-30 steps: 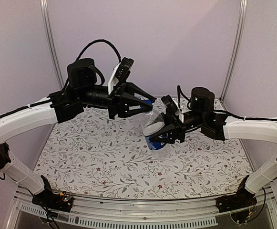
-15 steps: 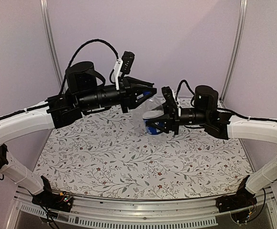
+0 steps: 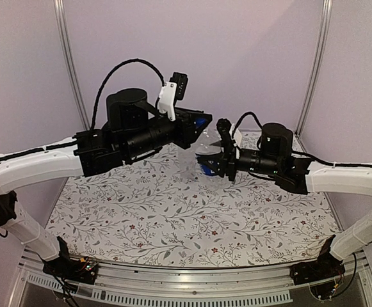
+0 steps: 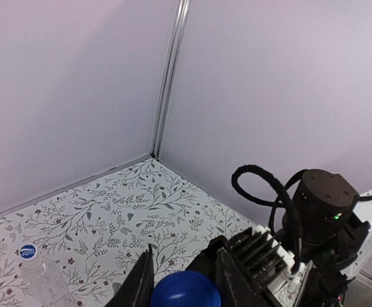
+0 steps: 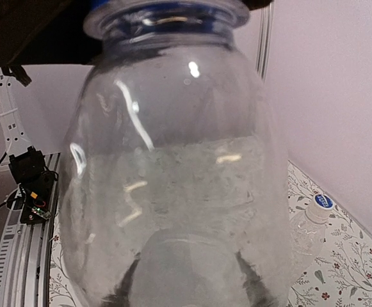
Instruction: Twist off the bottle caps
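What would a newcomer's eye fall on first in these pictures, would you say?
Both grippers meet in mid-air above the far middle of the table: the right gripper holds a clear bottle off the surface, and the left gripper is shut on its blue cap. A second bottle sits alone on the table near a wall, its blue-topped cap on.

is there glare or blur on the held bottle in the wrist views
Right wrist: the clear plastic bottle fills the frame, with white glare streaks on its wall. Left wrist: the solid blue round cap is sharp but cropped by the bottom edge.
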Tool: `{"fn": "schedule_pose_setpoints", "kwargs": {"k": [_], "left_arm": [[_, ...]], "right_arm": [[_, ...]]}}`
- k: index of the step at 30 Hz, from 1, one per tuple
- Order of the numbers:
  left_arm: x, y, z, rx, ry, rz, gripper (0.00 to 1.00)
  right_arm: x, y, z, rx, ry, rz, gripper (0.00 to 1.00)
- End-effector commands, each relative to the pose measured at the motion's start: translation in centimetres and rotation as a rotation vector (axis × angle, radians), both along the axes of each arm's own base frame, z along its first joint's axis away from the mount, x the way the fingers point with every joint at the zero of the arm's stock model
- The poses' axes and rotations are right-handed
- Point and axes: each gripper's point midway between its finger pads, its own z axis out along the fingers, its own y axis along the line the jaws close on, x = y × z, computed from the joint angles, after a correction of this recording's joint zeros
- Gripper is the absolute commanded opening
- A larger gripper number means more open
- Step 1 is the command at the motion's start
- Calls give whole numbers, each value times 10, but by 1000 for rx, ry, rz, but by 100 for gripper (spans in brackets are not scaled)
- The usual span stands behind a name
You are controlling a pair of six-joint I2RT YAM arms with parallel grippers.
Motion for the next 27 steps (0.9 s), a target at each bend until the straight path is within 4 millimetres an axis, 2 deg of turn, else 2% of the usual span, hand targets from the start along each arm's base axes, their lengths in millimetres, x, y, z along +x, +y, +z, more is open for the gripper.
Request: {"fn": "schedule_pose_setpoints", "kwargs": {"k": [1,7,13,18,22,27], "left_arm": [[-7,-4,7,-4,-6,-3,19],[-11,4,16,-9,-43,-17,37],[-26,4,26,-12,-98,-116,73],[-44,6,34,-13,-150,-243,92],[-59,8,37,-1,-196,-339,97],[-75,12,36,17,-242,-466,95]], "right_arm": [[0,-9,22,51,-55,-40,40],[-21,-7,21,57,-62,66,40],[-41,-5,21,47,-54,176,40],[-60,-2,22,39,-43,287,41],[-73,1,22,35,-24,375,41],[-88,4,22,34,4,489,41]]}}
